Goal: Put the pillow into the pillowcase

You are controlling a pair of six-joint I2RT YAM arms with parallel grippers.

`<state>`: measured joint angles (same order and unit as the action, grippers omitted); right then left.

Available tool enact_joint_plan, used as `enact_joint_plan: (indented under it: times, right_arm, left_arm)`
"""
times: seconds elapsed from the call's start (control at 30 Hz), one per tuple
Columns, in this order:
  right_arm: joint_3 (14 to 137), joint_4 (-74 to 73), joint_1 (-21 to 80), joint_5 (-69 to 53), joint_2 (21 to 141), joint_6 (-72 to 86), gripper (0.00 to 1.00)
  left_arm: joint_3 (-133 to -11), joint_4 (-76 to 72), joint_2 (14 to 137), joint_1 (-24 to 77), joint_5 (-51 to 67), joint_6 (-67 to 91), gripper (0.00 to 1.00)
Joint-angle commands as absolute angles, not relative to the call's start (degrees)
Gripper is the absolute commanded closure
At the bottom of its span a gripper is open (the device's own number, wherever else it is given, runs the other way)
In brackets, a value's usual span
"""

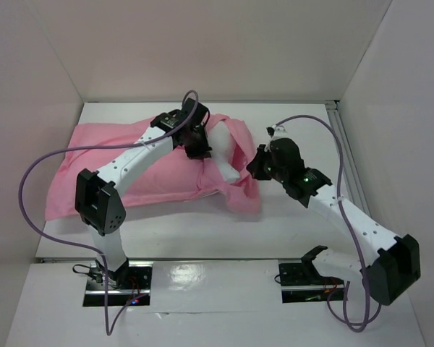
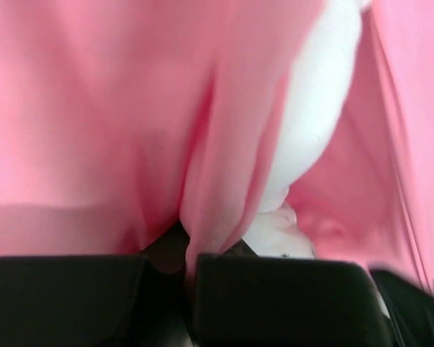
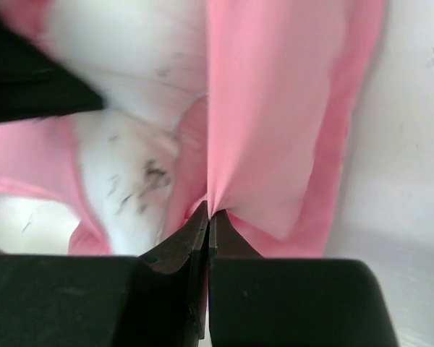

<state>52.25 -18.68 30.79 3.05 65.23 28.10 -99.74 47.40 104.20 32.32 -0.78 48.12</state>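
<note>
The pillowcase (image 1: 130, 170) lay on the left half of the counter (image 1: 202, 231), with the white end of the pillow (image 1: 230, 160) showing at its open right-hand mouth. The left gripper (image 2: 186, 249) was clamped on a fold of the pink fabric there. The right gripper (image 3: 208, 215) was pinched tight on the mouth's edge, beside the pillow.

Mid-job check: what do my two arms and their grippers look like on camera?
The left arm and right arm both have white tubular links with boxy black joint housings. A purple cable loops off each. The left gripper and right gripper are black with blocky bodies, and the right one's fingers taper to thin tips. A small green light glows near the right wrist.
</note>
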Motion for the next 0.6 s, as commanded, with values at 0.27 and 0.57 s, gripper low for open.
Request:
enact_joint_plan:
  times: [0.27, 0.57]
  right_arm:
    - [59.2, -20.5, 33.3, -16.9, 57.9, 17.3, 1.0]
    - [69.0, -16.6, 35.0, -24.9, 62.3, 17.3, 1.0]
  left_arm:
    - [-106.1, 48.5, 115.4, 35.3, -17.9, 56.9, 1.0]
    - [-106.1, 49.7, 119.9, 39.9, -19.7, 59.0, 1.0]
